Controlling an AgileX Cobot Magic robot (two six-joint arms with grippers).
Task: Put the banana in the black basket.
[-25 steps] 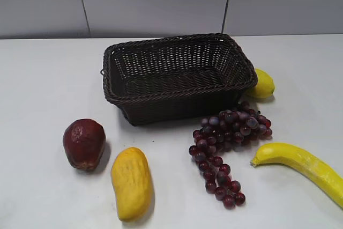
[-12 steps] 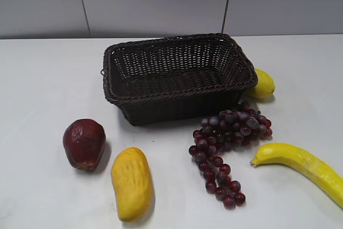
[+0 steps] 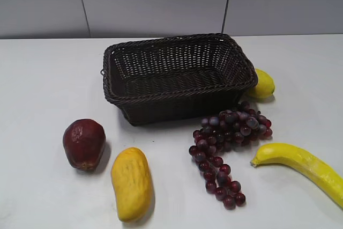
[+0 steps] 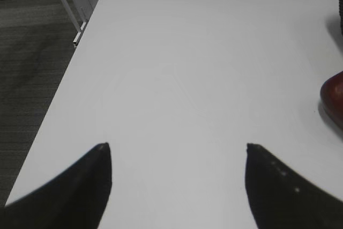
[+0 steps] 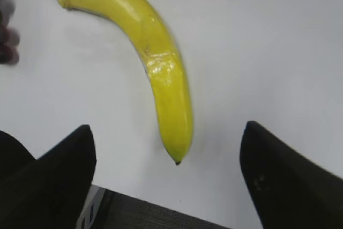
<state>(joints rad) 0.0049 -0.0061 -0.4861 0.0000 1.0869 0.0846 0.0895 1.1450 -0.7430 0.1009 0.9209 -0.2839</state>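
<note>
The banana (image 3: 303,167) lies on the white table at the front right, its stem end toward the grapes. In the right wrist view the banana (image 5: 155,63) lies lengthwise ahead of my right gripper (image 5: 167,132), its dark tip between the wide-open jaws, not touched. The black basket (image 3: 177,76) stands empty at the table's middle back. My left gripper (image 4: 177,148) is open and empty over bare table at the left. Neither gripper shows in the exterior view.
A bunch of purple grapes (image 3: 228,143) lies between basket and banana. A lemon (image 3: 262,84) sits by the basket's right side. A dark red fruit (image 3: 84,143), also in the left wrist view (image 4: 333,95), and a stubby yellow fruit (image 3: 131,183) lie front left. The table's front edge (image 5: 161,213) is beneath my right gripper.
</note>
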